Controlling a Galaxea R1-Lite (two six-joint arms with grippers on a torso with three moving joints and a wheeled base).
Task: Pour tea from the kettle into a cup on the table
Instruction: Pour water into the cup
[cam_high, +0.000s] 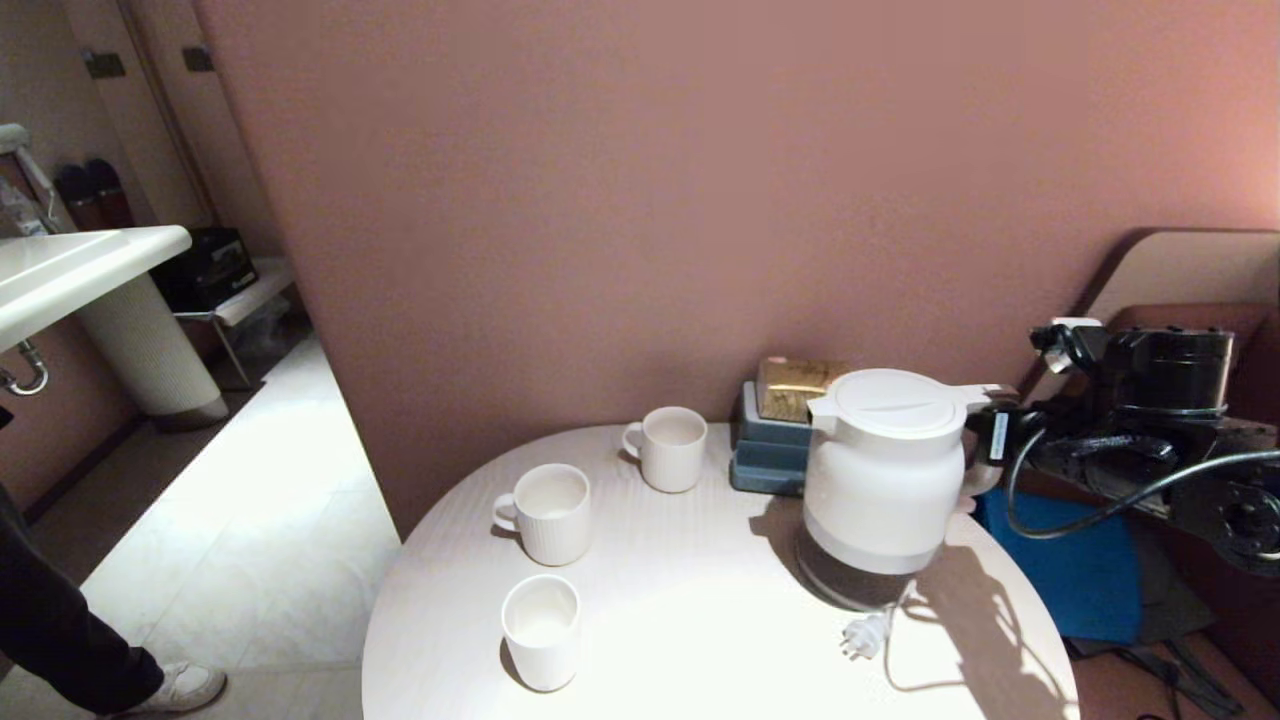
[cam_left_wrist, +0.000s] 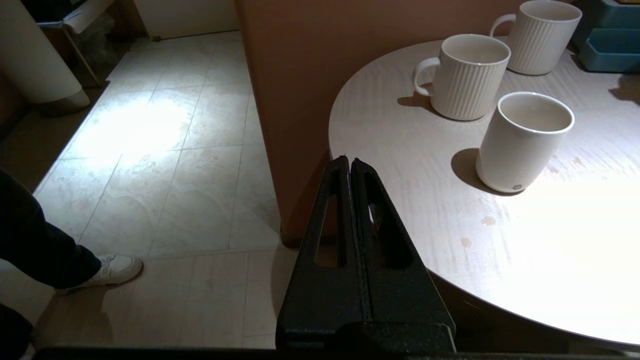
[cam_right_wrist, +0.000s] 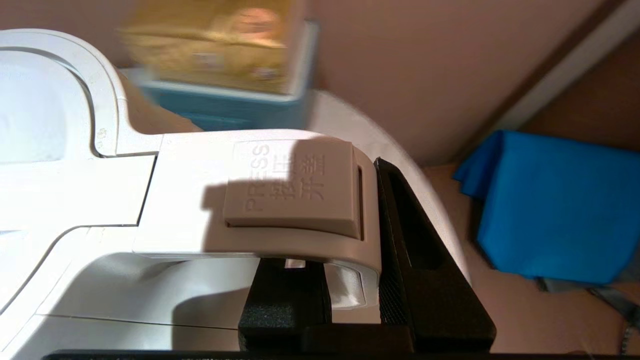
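While the kettle (cam_high: 885, 480) hangs lifted just above the table (cam_high: 700, 640), the right gripper (cam_right_wrist: 352, 280) is clamped on its loop handle (cam_right_wrist: 300, 200).

At the lower left of the head view stands a person's white shoe (cam_high: 180, 688); in mid-frame three white cups (cam_high: 545, 512) sit empty, two ribbed, one smooth. Right of centre the kettle keeps its dark base (cam_high: 850, 580), with the plug (cam_high: 865, 635) on its cord below. The left gripper (cam_left_wrist: 350, 167), fingers pressed together, hovers off the table's edge.
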